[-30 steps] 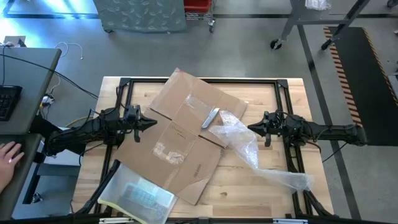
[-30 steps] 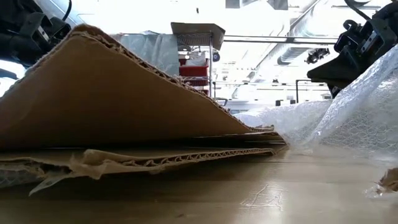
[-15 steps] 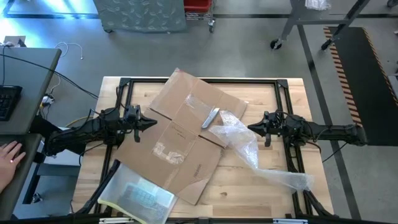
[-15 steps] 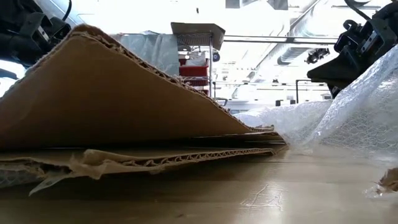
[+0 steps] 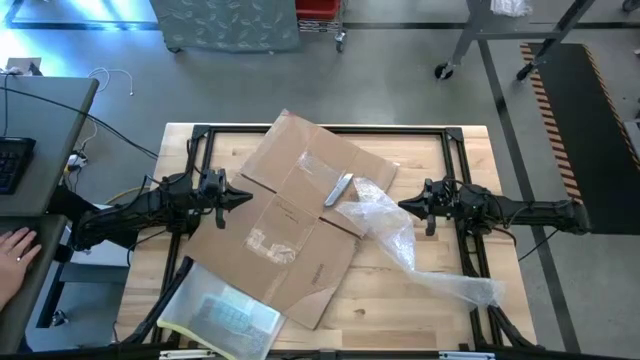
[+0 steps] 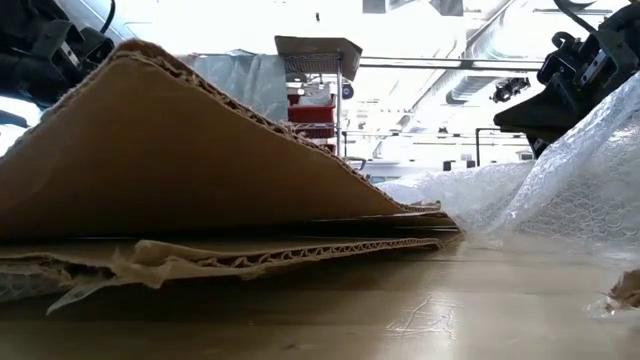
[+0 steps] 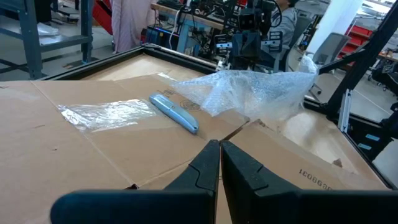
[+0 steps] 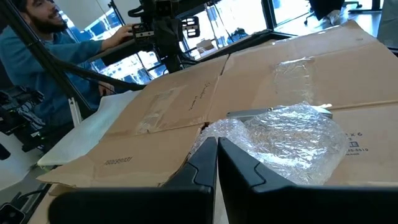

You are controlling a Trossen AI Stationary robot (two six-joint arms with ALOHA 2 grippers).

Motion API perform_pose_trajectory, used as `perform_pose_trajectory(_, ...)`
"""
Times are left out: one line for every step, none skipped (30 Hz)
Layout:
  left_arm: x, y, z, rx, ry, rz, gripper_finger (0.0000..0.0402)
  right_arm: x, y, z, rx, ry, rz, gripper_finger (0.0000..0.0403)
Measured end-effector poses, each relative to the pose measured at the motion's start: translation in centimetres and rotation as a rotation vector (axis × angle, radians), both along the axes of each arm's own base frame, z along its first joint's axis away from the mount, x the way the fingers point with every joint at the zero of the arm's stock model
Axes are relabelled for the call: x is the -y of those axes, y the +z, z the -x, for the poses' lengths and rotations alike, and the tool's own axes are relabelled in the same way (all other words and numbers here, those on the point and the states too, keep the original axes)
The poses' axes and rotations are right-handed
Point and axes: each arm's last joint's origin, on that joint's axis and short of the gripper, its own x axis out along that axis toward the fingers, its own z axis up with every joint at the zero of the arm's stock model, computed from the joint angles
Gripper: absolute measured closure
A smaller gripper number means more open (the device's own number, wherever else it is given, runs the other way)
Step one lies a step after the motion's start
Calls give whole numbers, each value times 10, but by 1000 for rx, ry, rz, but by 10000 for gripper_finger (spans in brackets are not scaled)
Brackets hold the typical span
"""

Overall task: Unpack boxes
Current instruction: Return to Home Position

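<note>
The brown cardboard box (image 5: 300,215) lies opened out flat across the middle of the table, its printed flaps spread; in the low view one panel (image 6: 180,150) slants up off the layers below it. A small grey-blue tool (image 5: 338,189) (image 7: 174,112) rests on the cardboard. Crinkly bubble film (image 5: 400,240) (image 8: 292,140) lies partly on the box's right side and trails toward the near right. My left gripper (image 5: 245,197) (image 7: 219,146) is shut, hovering over the box's left edge. My right gripper (image 5: 402,207) (image 8: 216,142) is shut, just above the film.
A flat clear sleeve with a yellow edge (image 5: 222,318) lies at the near left corner, partly under the box. Strips of clear tape (image 7: 106,114) stick to the cardboard. A person's hand (image 5: 15,250) rests by a desk left of the table.
</note>
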Motion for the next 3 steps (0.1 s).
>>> perform_pose_trajectory(0,0,0,0,0,0,402,0,0,0,0,0,2,403)
perform_pose_trajectory(0,0,0,0,0,0,402,0,0,0,0,0,2,403)
perform_pose_trajectory(0,0,0,0,0,0,402,0,0,0,0,0,2,403)
